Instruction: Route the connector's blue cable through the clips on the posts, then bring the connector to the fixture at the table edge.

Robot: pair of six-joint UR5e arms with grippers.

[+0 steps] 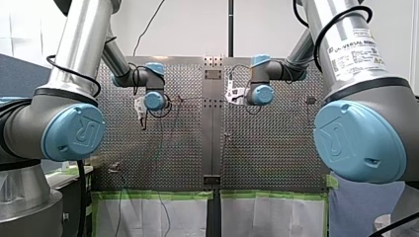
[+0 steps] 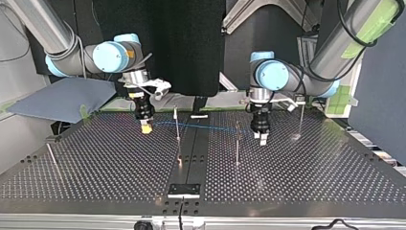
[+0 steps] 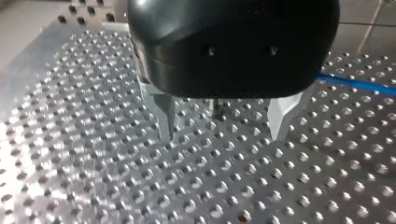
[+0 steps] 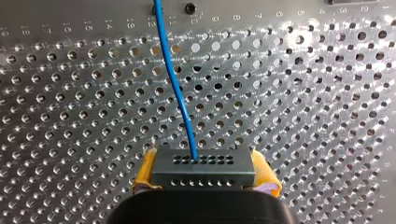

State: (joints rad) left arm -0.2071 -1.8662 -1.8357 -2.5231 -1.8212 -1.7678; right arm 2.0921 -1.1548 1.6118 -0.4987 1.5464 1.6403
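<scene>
In the right wrist view my right gripper has its yellow pads shut on the dark grey connector. The blue cable leaves the connector's face and runs ahead over the perforated plate. Seen from the top view, my right gripper hangs at the left. The blue cable stretches from it past a thin post toward my left gripper. In the left wrist view my left gripper stands open just above the plate with nothing between its fingers. The blue cable lies beside it.
More thin posts stand on the perforated table. A small black fixture sits at the near table edge in the top view. A grey sheet lies off the table's far left corner.
</scene>
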